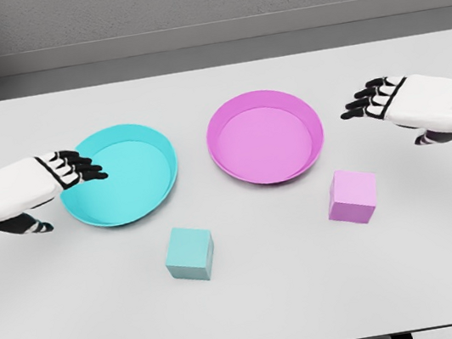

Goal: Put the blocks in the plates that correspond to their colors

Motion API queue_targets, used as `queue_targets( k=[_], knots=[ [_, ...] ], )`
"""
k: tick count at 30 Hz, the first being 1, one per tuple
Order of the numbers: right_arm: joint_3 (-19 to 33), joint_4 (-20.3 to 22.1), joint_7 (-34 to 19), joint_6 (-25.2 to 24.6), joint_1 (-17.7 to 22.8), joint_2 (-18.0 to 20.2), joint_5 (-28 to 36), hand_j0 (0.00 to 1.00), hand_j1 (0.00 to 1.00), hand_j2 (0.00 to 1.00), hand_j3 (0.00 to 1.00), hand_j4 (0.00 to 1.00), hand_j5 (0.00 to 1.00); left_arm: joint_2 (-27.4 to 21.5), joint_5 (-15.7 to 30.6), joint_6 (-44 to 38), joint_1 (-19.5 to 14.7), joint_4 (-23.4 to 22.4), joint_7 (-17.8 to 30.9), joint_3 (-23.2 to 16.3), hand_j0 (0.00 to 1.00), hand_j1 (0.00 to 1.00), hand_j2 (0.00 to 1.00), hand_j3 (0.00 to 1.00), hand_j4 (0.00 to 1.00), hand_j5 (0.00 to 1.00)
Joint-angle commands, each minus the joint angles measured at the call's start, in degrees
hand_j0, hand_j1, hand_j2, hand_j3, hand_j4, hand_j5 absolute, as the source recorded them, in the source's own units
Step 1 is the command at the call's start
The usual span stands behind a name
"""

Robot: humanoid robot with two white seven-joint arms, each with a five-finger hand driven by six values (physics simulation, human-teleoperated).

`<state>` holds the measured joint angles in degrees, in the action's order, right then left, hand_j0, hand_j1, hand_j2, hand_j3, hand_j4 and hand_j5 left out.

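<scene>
Both hands hung above the white table (54,334) with fingers loosely extended and nothing held. On the left, the left hand (61,171) reached in from the picture's edge, its black fingertips overlapping the near-left rim of the cyan plate (138,183). From the opposite side the right hand (387,97) came in, fingers pointing toward the pink plate (265,136) but stopping short of its rim, with bare table between them.

Neither plate held anything, and they sat side by side near the table's middle, close but not touching. Nearer the robot, the cyan block (189,253) rested on the table just in front of the cyan plate, below and to the right of the left hand and well apart from it. Just in front of the pink plate's right edge lay the pink block (352,197), below and slightly left of the right hand, also apart from its fingers.
</scene>
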<state>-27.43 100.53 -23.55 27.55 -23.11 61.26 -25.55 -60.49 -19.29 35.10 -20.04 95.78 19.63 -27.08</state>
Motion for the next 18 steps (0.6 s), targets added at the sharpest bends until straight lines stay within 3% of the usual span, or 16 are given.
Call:
queue_targets(
  k=[1, 4, 12, 16, 18],
  knots=[
    [-3.2, 0.0, -7.5, 4.8, -0.2, -1.4, -0.2, 1.00, 1.00, 1.00, 1.00, 1.00, 1.00, 1.3, 0.0, -0.1, 0.0, 2.6, 0.0, -1.0, 1.00, 1.00, 1.00, 1.00, 1.00, 1.00],
    [-3.2, 0.0, -11.4, 7.5, -1.3, -2.1, -0.4, 1.00, 1.00, 1.00, 1.00, 1.00, 1.00, 3.3, 0.1, -0.1, -0.2, 3.9, -0.1, -1.2, 1.00, 1.00, 1.00, 1.00, 1.00, 1.00],
    [-3.4, 0.0, -11.4, 7.5, -4.8, -4.3, -0.6, 1.00, 1.00, 1.00, 1.00, 1.00, 1.00, 8.7, 0.1, -0.1, -0.8, 4.5, -0.1, -5.2, 1.00, 1.00, 1.00, 1.00, 1.00, 1.00],
    [-8.2, 0.0, -11.4, 7.5, -7.6, -6.1, -1.0, 1.00, 1.00, 1.00, 1.00, 1.00, 1.00, 10.3, 0.0, -0.1, -1.4, 4.9, 0.0, -8.2, 1.00, 1.00, 1.00, 1.00, 1.00, 1.00],
    [-8.7, 0.0, -11.4, 7.5, -7.5, -6.3, -1.3, 1.00, 1.00, 1.00, 1.00, 1.00, 1.00, 12.4, -3.4, -0.1, -2.3, 4.9, 0.0, -9.6, 1.00, 1.00, 1.00, 1.00, 1.00, 1.00]
  ],
)
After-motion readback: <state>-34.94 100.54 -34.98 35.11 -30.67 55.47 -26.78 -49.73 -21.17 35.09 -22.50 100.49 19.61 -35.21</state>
